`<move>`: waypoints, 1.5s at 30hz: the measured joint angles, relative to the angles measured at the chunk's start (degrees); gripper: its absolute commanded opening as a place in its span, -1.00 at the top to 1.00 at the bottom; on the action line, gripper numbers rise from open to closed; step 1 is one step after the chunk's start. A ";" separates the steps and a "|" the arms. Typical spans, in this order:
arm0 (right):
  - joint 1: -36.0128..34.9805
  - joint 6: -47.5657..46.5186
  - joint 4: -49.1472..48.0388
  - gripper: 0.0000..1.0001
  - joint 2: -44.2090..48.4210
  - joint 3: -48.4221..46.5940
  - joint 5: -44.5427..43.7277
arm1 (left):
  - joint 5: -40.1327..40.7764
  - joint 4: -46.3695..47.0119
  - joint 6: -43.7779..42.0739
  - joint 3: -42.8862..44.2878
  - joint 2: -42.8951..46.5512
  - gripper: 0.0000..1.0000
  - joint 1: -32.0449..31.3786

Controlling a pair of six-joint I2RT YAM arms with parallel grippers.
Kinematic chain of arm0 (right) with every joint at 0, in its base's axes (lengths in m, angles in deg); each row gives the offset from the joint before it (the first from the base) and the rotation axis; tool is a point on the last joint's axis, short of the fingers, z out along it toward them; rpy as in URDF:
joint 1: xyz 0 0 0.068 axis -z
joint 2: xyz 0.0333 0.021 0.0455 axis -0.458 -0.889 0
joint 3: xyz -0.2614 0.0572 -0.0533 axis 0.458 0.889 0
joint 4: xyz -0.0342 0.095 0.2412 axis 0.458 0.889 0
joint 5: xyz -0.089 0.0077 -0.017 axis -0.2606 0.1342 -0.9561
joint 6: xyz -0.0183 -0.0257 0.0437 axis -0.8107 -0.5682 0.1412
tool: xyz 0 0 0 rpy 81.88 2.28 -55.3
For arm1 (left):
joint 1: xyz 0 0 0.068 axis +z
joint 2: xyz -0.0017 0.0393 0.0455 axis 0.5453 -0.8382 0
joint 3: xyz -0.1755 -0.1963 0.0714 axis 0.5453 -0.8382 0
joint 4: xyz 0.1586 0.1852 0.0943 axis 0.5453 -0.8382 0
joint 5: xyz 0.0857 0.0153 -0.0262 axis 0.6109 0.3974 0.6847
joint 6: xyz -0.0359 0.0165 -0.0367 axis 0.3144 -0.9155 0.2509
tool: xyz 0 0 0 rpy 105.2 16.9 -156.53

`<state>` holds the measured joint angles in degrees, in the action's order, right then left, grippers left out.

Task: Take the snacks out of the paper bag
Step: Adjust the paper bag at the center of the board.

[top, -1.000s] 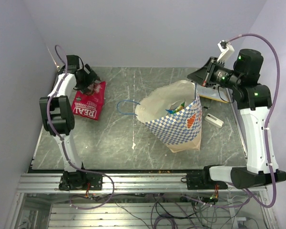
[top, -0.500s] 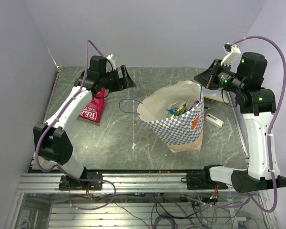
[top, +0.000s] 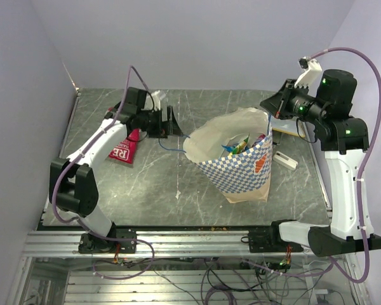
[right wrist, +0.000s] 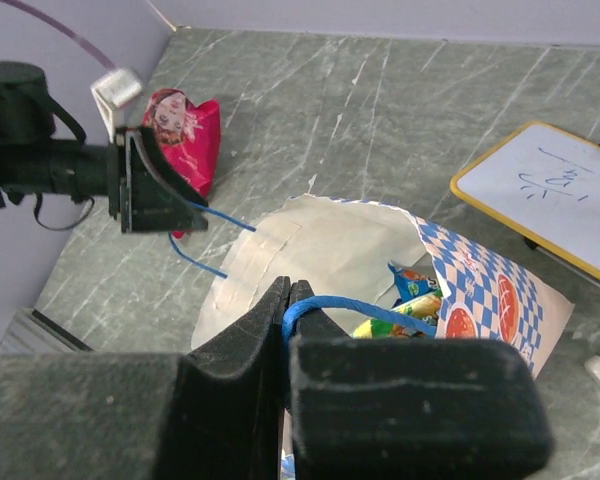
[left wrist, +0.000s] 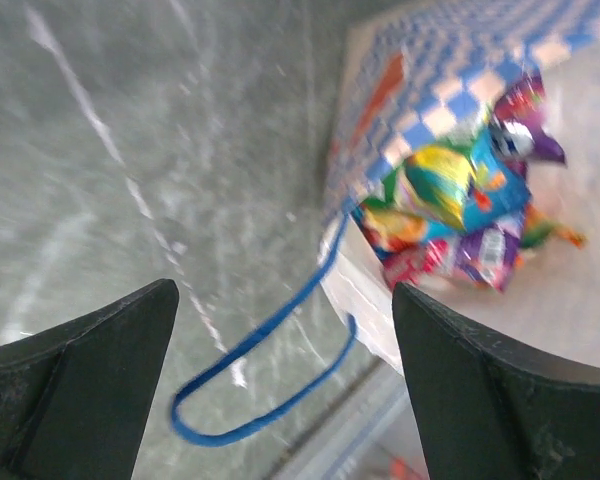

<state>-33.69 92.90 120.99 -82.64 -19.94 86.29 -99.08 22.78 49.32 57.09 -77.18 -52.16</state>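
Note:
The paper bag [top: 235, 166] stands tilted at the table's middle right, its mouth facing left and up. Several snacks [top: 242, 143] lie inside it, showing green, blue and purple [left wrist: 460, 200] in the left wrist view. A red "REAL" packet [top: 123, 150] lies on the table at the left. My left gripper [top: 175, 122] is open and empty, just left of the bag's mouth, above its loose blue cord handle [left wrist: 260, 390]. My right gripper [right wrist: 292, 292] is shut on the bag's other blue handle [right wrist: 380, 308] and holds that side up.
A yellow-framed whiteboard [right wrist: 550, 200] lies behind the bag on the right. A small white block [top: 284, 160] sits right of the bag. Walls close in the table at the left, back and right.
My left arm has swung right from the red packet, which stays on the table, to the bag's mouth, its gripper open throughout. The right gripper has stayed at about the same height with the handle.

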 measured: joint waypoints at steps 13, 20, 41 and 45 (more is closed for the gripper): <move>0.00 0.20 3.08 1.00 -0.50 -2.95 -12.98 | -11.32 5.14 10.25 -10.58 6.01 0.86 -4.55; -0.02 -3.89 9.14 1.00 -4.11 -11.30 -22.45 | -10.54 14.29 22.18 -11.21 10.23 0.86 -16.92; -0.15 12.20 -23.65 1.00 10.56 22.91 20.59 | 1.70 5.44 24.28 -19.78 20.90 0.66 -26.47; -0.44 17.27 -28.61 1.00 11.80 24.00 23.65 | 5.31 -1.51 21.42 -17.57 22.05 0.03 -26.69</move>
<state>-34.13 110.17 92.38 -70.83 4.06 109.94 -93.77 21.28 70.74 39.52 -55.13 -78.85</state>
